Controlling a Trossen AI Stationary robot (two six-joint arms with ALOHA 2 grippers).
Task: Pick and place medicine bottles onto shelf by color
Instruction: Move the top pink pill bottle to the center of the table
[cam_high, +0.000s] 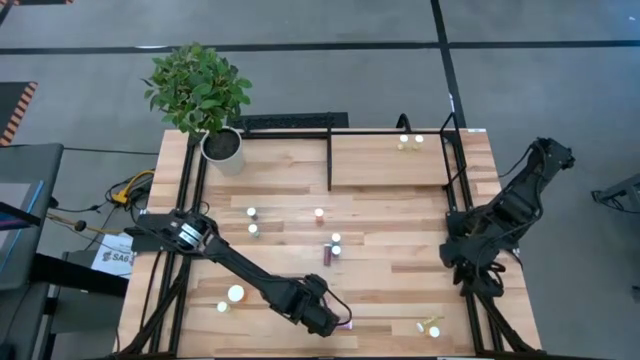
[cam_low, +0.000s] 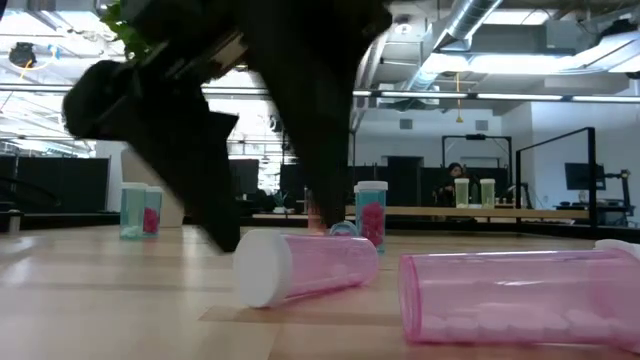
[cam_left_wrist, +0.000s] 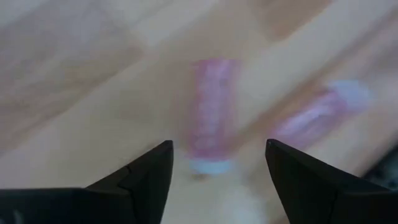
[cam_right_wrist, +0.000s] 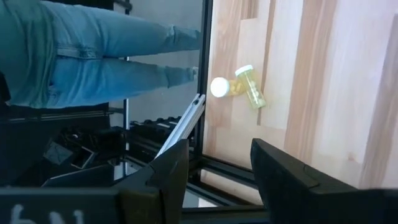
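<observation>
Two pink medicine bottles lie on their sides near the table's front edge. One (cam_left_wrist: 211, 112) lies with its white cap (cam_left_wrist: 208, 165) toward my left gripper (cam_left_wrist: 219, 144), which hangs open just above it, one finger on either side. In the low view this bottle (cam_low: 310, 265) rests on the planks below the dark fingers (cam_low: 225, 225). The other pink bottle (cam_low: 520, 295) lies beside it. Two pale yellow bottles (cam_high: 410, 141) stand on the shelf (cam_high: 390, 170) at the far right. My right gripper (cam_right_wrist: 219, 144) is open and holds nothing, raised at the table's right edge (cam_high: 470, 262).
Several small bottles stand mid-table (cam_high: 252, 220) (cam_high: 319, 213) (cam_high: 333, 246). A larger one (cam_high: 236, 293) stands front left. One yellow bottle stands and another lies at the front right. A potted plant (cam_high: 205, 95) stands at the far left. A person's legs (cam_right_wrist: 93, 56) show beyond the table's edge.
</observation>
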